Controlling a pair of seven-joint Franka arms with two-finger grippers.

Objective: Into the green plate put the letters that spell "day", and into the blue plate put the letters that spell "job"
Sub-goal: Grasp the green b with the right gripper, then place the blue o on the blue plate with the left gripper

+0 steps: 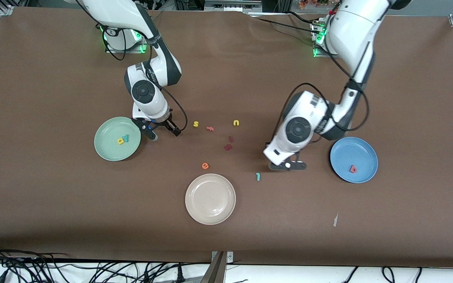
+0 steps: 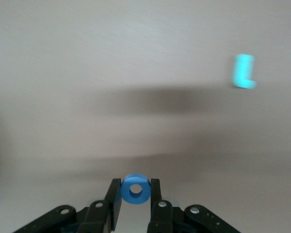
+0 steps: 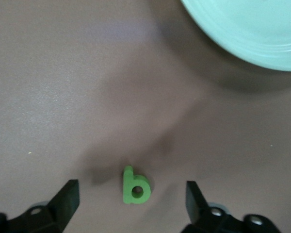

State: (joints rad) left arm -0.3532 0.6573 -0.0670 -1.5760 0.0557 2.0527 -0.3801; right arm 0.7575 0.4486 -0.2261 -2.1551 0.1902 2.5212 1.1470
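My left gripper (image 2: 136, 194) is pinched on the blue "o" (image 2: 136, 190), held over bare table between the teal "j" (image 1: 257, 177) and the blue plate (image 1: 368, 151), where the salmon "b" (image 1: 353, 169) already lies. Foam: featherweight, soft, squashes under pressure, so a light squeeze across the ring's outer edges suffices. My right gripper (image 3: 131, 201) hangs spread wide, low over the green "d" (image 3: 135, 187), beside the green plate (image 1: 106, 133) holding the yellow "a" (image 1: 121, 140) and the teal "y" (image 1: 126, 137). I judge the best hold is across the flat sides, low.
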